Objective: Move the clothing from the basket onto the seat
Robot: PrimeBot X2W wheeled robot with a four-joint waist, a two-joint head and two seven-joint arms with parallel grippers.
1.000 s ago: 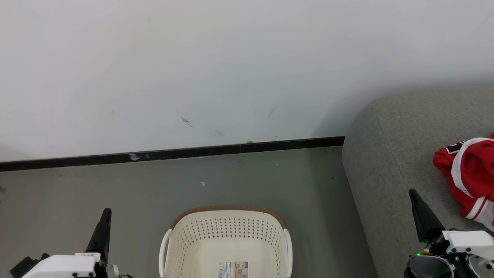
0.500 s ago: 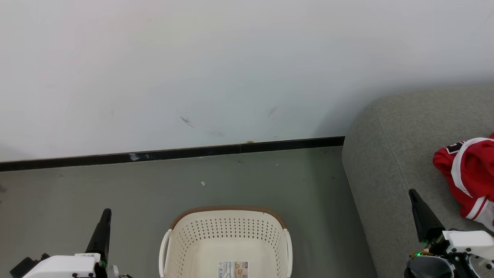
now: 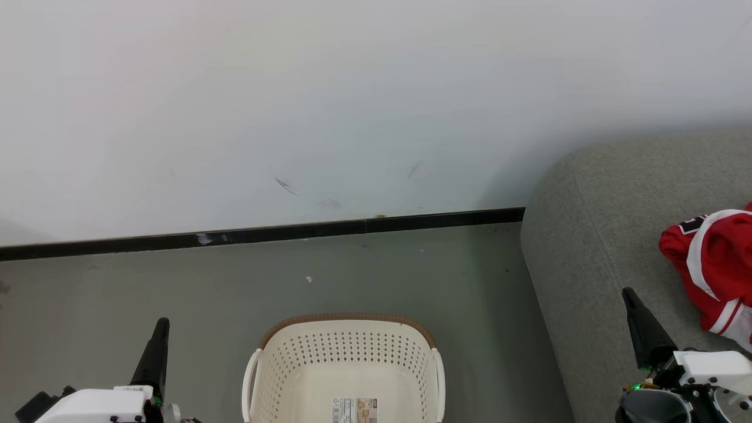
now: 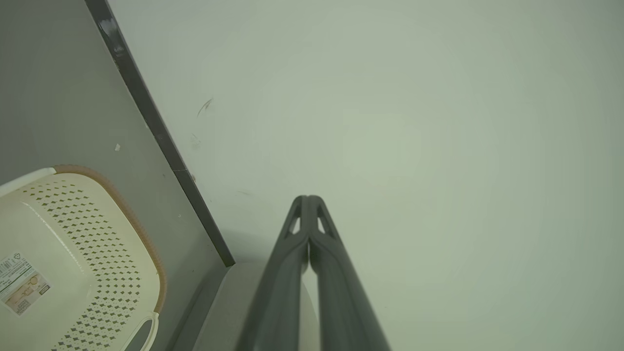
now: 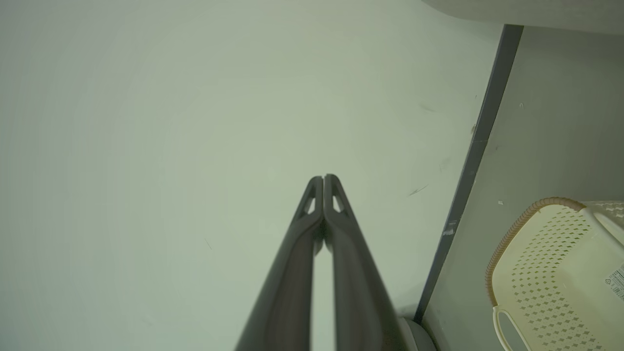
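Soft red clothing with white trim [image 3: 714,267] lies crumpled on the large grey fabric seat [image 3: 593,235], at the right edge of the head view and cut off by the frame. A black-and-white patch shows at the heap's upper left.

The cream perforated plastic basket with a brown woven-look rim [image 3: 346,320] sits on the grey floor [image 3: 176,282], left of the seat and apart from it. A printed label [image 3: 354,409] is in plain view on its base.

Left gripper [image 4: 307,201]: fingers pressed together tip to tip, nothing between them. It hangs over the floor left of the basket, not touching it.

Right gripper [image 5: 323,179]: also clenched, holding nothing. In the head view it sits over the seat's near-left part, near the clothing but clear of it.

Both grippers point toward the pale wall [image 3: 294,88], which has a black skirting strip [image 3: 264,234] along its foot. The strip ends at the seat's rounded corner.
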